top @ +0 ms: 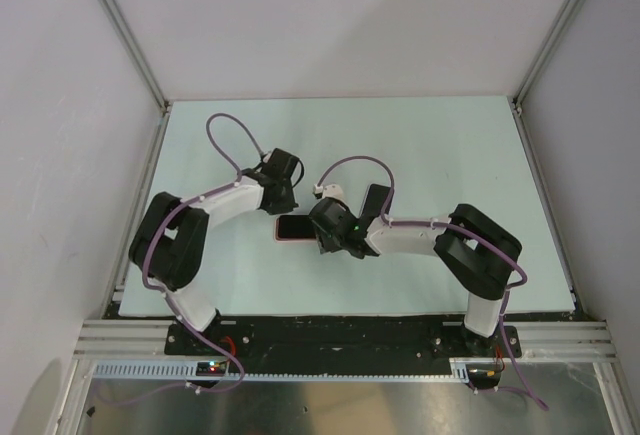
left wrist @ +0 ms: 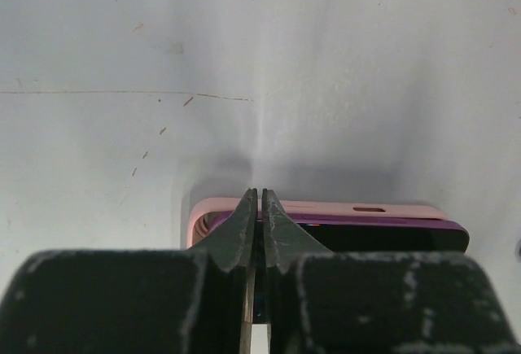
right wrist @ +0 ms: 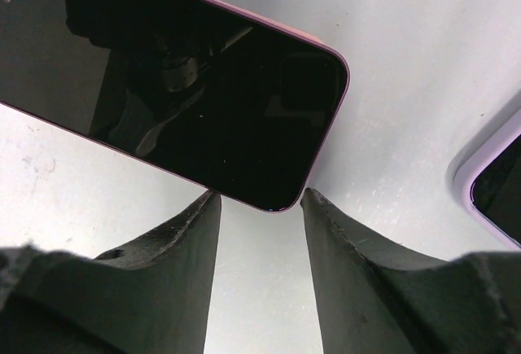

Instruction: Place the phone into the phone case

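Note:
The phone (top: pixel 295 226) lies screen up only partly inside the pink phone case (left wrist: pixel 326 207) on the pale table, between my two grippers. In the left wrist view the phone (left wrist: pixel 391 236) shows as a dark slab with a purple edge, standing above the case's rim at its right end. My left gripper (left wrist: pixel 259 194) is shut, nothing between its fingers, its tips over the case's far edge, by the far left corner. In the right wrist view the phone's glossy face (right wrist: pixel 187 93) fills the upper left, the case's rim (right wrist: pixel 269 22) along its far edge. My right gripper (right wrist: pixel 260 195) is open, a phone corner at its tips.
The pale green table (top: pixel 450 155) is boxed in by white walls on three sides. A dark thing with a lilac rim (right wrist: pixel 496 183) shows at the right edge of the right wrist view. Both arms crowd the table's middle.

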### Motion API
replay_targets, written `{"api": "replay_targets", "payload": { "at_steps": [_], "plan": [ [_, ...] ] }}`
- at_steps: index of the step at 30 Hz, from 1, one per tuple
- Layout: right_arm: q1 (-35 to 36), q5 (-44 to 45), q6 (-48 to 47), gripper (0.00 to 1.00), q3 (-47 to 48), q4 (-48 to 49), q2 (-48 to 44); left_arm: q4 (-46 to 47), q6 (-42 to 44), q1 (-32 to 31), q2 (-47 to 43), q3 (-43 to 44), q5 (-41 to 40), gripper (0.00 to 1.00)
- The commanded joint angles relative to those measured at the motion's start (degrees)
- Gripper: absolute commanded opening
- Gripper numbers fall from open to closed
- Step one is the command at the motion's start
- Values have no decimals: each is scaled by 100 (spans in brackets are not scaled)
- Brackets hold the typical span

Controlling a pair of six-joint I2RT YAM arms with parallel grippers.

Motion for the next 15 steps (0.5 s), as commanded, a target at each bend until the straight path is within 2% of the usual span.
{"api": "replay_targets", "payload": {
  "at_steps": [1, 5, 8, 15],
  "plan": [
    [-70, 67, -44, 53, -24, 61, -152, 64, 130, -33, -516, 27, -307, 13],
    [-98, -138, -119, 64, -99, 39, -436, 46, 119, -27, -1087, -106, -457, 24],
    [-175, -440, -116, 69, -206, 47, -751, -46, -41, -12, -1519, -369, -669, 28],
    [-788, -1188, 285, 74, -233, 155, -1085, -122, -319, 16, -1706, -787, -615, 26]
  ]
}}
